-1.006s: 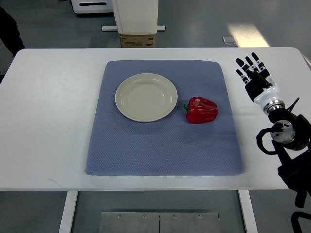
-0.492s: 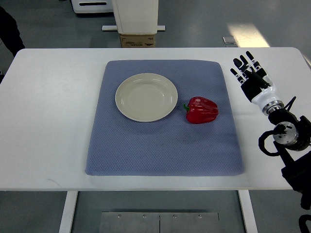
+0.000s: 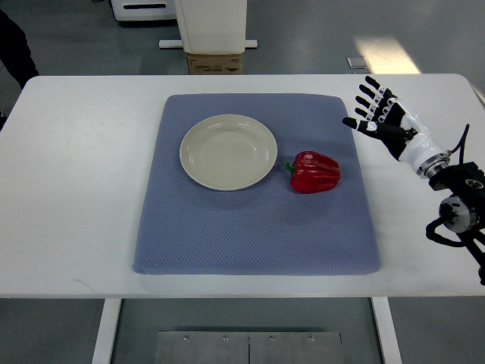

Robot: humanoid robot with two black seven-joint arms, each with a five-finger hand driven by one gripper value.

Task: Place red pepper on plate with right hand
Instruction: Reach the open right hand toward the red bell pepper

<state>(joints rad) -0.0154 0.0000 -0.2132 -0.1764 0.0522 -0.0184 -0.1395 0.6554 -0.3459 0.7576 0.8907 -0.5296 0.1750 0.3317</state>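
Top view
Right hand (image 3: 383,121): hung over the white table (image 3: 83,174) just off the mat's right edge, fingers (image 3: 369,92) spread, holding nothing.
Pepper (image 3: 314,172): lay on the blue mat (image 3: 250,227), well apart from the hand, stem toward the plate.
Plate (image 3: 228,152): cream, sat on the mat just left of the pepper, not touching it.

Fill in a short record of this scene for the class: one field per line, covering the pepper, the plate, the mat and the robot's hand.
red pepper: on the mat, right of the plate, not touching it
plate: cream, empty
mat: blue-grey, on the white table
right hand: fingers spread, holding nothing, over the table beyond the mat's right edge
left hand: not in view
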